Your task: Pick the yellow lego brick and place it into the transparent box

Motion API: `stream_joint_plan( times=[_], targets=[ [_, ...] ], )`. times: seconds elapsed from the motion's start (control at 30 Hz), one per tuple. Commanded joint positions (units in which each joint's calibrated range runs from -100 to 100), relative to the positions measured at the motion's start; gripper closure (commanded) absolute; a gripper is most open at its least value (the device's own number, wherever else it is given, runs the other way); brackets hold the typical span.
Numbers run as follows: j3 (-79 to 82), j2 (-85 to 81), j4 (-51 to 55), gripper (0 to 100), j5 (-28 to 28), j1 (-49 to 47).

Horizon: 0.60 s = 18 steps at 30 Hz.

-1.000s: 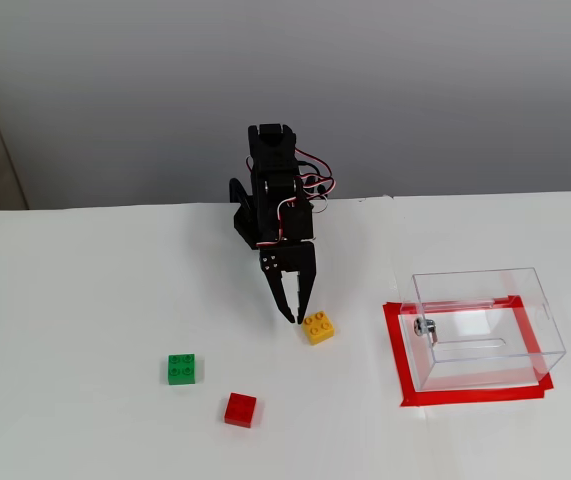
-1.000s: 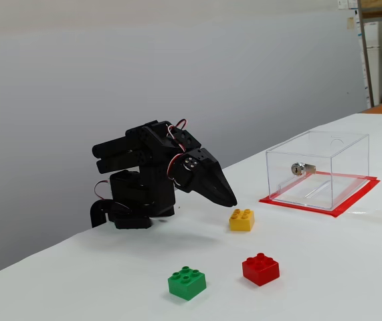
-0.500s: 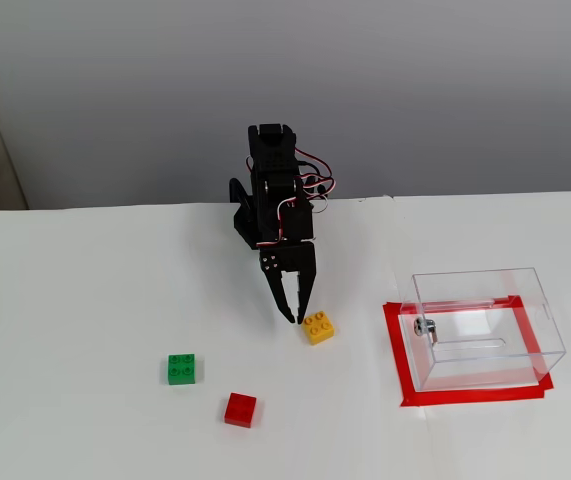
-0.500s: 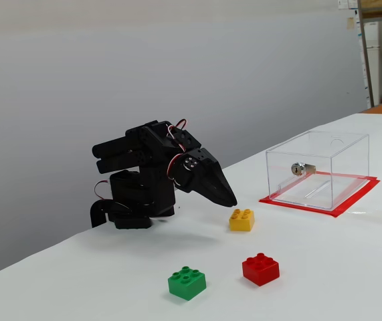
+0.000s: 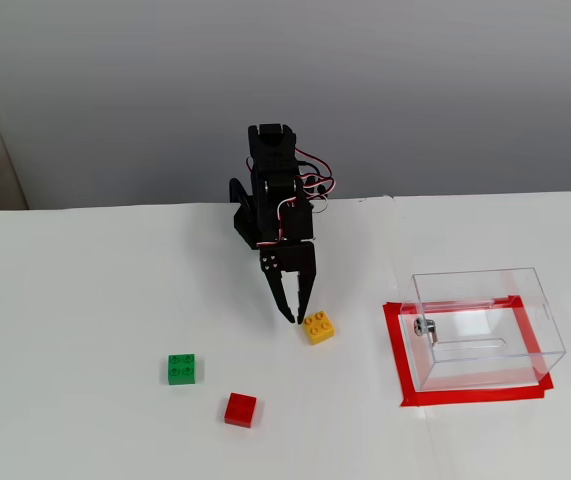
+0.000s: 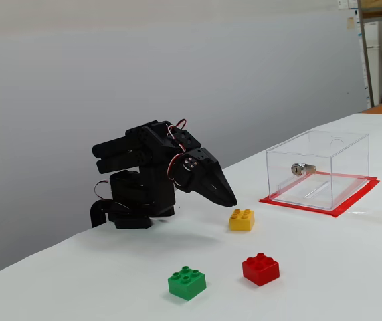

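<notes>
Nothing's done yet — you're at the very start of the pick. Nearest the camera in a fixed view, the red brick (image 5: 240, 409) and the green brick (image 5: 181, 368) sit on the table (image 5: 65, 320), well apart from the action; leave them. Further back, the yellow brick (image 5: 317, 327) rests flat on the table, studs up, not lifted and not between the fingers. Your gripper (image 5: 292, 316) hangs tip-down just beside it on its left in that view, and in the other fixed view (image 6: 229, 199) it sits above and behind the brick, apart from it. The fingers look drawn nearly together, holding nothing. Off to the right, the box (image 5: 487, 328) stands on red tape (image 5: 397, 352), empty save its metal fitting. Still to do, as I judge it — open up, straddle the yellow brick, grip, lift, carry right, drop it in the box. Behind everything, the arm base (image 5: 270, 190) stands by the wall.
</notes>
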Motion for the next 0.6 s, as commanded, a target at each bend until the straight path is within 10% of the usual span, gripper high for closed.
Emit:
stream_joint_plan(
  times=[0.0,0.57],
  targets=[
    [0.87,-0.68,0.18,98,-0.06,0.37],
    [-3.57,-0.68,0.79,98,0.36,-3.32]
  ],
)
